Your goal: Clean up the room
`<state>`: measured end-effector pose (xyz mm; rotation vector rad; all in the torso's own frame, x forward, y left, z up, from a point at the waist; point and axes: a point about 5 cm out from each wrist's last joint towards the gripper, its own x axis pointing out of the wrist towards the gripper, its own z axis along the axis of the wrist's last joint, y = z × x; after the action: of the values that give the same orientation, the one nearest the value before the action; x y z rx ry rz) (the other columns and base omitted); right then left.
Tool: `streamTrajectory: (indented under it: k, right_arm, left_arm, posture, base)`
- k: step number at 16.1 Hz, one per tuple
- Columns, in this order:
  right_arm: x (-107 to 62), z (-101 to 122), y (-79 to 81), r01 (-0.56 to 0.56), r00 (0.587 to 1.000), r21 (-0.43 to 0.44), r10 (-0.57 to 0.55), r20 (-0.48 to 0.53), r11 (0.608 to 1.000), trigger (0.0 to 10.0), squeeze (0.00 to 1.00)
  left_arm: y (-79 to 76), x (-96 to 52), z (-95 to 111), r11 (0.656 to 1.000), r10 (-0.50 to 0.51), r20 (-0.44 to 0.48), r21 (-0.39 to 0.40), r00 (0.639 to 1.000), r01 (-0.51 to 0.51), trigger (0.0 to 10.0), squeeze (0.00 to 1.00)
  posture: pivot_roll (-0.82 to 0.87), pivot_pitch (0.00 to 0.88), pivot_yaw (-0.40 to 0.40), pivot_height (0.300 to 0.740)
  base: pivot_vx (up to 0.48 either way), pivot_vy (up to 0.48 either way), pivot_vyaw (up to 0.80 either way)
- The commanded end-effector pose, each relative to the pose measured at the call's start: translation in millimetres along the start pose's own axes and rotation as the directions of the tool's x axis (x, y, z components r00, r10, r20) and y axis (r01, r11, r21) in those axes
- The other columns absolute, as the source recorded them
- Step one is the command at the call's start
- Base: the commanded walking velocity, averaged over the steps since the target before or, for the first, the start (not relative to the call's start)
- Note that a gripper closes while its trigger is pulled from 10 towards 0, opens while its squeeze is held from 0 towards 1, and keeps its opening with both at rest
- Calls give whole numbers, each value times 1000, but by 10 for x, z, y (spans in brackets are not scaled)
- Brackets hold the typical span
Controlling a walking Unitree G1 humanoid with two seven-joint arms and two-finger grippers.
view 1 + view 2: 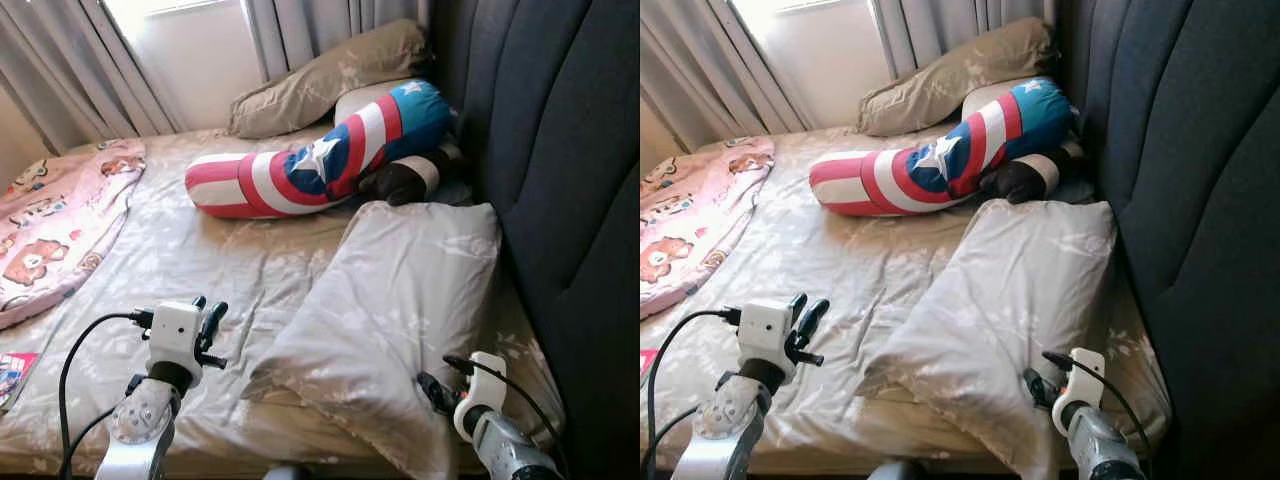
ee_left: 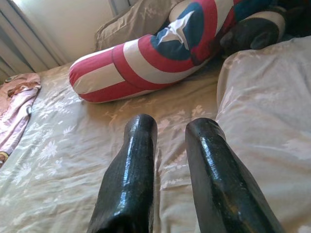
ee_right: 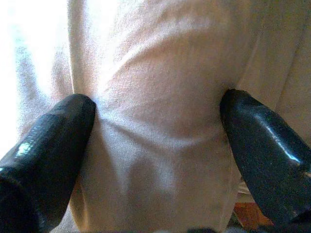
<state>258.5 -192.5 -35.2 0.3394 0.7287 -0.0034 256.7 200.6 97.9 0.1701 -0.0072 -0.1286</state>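
A large beige pillow [image 1: 400, 300] lies askew on the bed's right side, next to the headboard. My right gripper [image 1: 432, 388] is at its near corner; in the right wrist view it stands open [image 3: 158, 104] with a bulge of pillow fabric between its fingers [image 3: 53, 141]. My left gripper [image 1: 210, 318] hovers over the bare bedsheet [image 1: 230, 260] left of the pillow, open by a narrow gap [image 2: 171, 124] and holding nothing. A red, white and blue star-print bolster [image 1: 320, 160] lies across the bed further back.
A second beige pillow [image 1: 320, 80] leans at the bed's head, with a dark plush item [image 1: 405, 180] beside the bolster. A pink cartoon blanket [image 1: 60, 220] covers the left side. The dark padded headboard [image 1: 570, 200] walls the right. A small colourful booklet [image 1: 15, 372] lies near left.
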Motion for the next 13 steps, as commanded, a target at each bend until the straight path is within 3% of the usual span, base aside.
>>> streamTrajectory:
  k: [1, 4, 10, 11, 12, 13]
  right_arm:
    - [32, -170, 176, -49, 995, -4, 49, -83, 999, 10000, 0]
    - [34, -306, 279, -97, 982, -50, 88, -166, 994, 10000, 0]
    - [-17, -534, 267, -93, 968, -71, 74, -239, 993, 10000, 0]
    - [-23, -569, 278, -91, 967, -73, 71, -243, 993, 7882, 0]
    - [-22, -584, 300, -90, 969, -55, 75, -236, 994, 0, 0]
    - [-22, -588, 305, -90, 969, -53, 75, -235, 995, 0, 0]
  left_arm:
    - [20, -34, 40, 1000, 10, 3, -11, 1000, -10, 10000, 0]
    - [-31, -123, 34, 1000, 14, -16, -22, 1000, -14, 10000, 0]
    - [-42, -305, 1, 999, 30, -65, -24, 997, -32, 10000, 0]
    - [-39, -355, 5, 999, 31, -77, -21, 997, -33, 10000, 0]
    - [-35, -383, 4, 999, 28, -87, -19, 996, -29, 10000, 0]
    - [-32, -390, 5, 999, 27, -89, -18, 996, -29, 10000, 0]
  posture:
    - [88, 49, 144, 661]
    - [89, 63, 146, 661]
    - [114, 99, 144, 661]
    - [118, 109, 148, 661]
    - [123, 118, 152, 661]
    - [124, 120, 154, 661]
  base:
    - [0, 0, 0]
    - [0, 0, 0]
    - [0, 0, 0]
    - [0, 0, 0]
    - [0, 0, 0]
    - [0, 0, 0]
